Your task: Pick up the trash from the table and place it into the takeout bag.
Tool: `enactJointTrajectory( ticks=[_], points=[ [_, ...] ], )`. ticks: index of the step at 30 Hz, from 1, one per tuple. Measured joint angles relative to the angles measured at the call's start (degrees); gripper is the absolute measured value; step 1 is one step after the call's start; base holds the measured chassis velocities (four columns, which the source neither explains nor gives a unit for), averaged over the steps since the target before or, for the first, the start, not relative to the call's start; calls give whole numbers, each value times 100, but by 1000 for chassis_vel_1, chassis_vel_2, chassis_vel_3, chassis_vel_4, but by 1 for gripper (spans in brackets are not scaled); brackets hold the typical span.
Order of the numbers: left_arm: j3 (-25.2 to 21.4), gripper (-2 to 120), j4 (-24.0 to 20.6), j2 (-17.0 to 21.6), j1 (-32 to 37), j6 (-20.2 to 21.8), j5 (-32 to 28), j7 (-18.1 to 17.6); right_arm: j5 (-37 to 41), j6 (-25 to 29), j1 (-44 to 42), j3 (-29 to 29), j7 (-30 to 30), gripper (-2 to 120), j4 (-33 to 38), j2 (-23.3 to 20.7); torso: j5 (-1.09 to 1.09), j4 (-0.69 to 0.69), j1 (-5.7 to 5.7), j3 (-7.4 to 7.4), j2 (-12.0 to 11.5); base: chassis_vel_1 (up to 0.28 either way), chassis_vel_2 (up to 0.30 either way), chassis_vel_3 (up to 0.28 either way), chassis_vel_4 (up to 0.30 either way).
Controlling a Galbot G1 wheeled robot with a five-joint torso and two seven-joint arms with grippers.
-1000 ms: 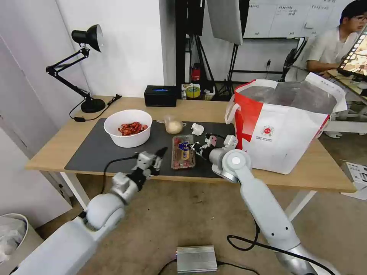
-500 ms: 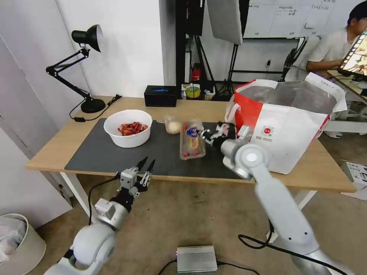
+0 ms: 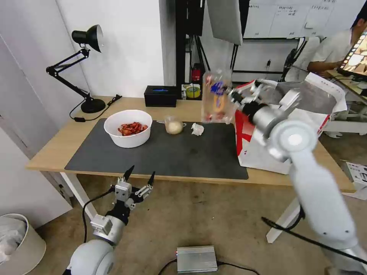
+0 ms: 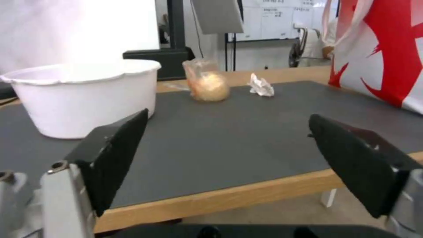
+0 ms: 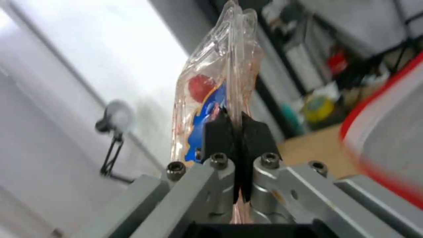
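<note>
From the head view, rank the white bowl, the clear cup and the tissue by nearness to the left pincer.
From the left pincer, open below the table's front edge:
1. White bowl, on the mat's left.
2. Clear cup, mid-mat, far edge.
3. Tissue, right of the cup.

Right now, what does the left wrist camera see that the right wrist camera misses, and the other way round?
Left wrist alone: the open left gripper low before the table, facing the white bowl, the clear cup and the crumpled tissue. Right wrist alone: the right gripper shut on the clear tray's edge, held in the air, and the desk lamp. Both: the takeout bag.
</note>
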Motion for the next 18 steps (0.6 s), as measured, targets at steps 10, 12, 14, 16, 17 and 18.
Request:
enactJointTrajectory(
  ticks=[10,12,14,16,17,18],
  points=[
    [33,100,39,-63,-25,-17,13,-1,-173,249,126,325,114,0,-228,-625,0,0,1,0,0,0,0,0,0],
    [41,100,44,-63,-34,-18,14,-1,-222,271,127,390,105,0,-287,-713,0,0,1,0,0,0,0,0,0],
    [49,100,44,-57,-55,-20,14,0,-333,300,126,556,50,0,-414,-878,1,0,1,0,0,0,0,0,0],
    [54,100,44,-53,-61,-20,11,-1,-355,312,113,650,27,0,-485,-965,0,-1,1,0,0,0,0,0,0],
    [61,100,44,-52,-61,-21,6,-1,-361,317,88,719,15,0,-543,-1030,0,-1,1,0,0,0,0,0,0],
    [75,100,44,-52,-59,-21,4,-1,-365,320,36,789,1,0,-600,-1102,0,-1,1,0,0,0,0,0,0]
  ],
)
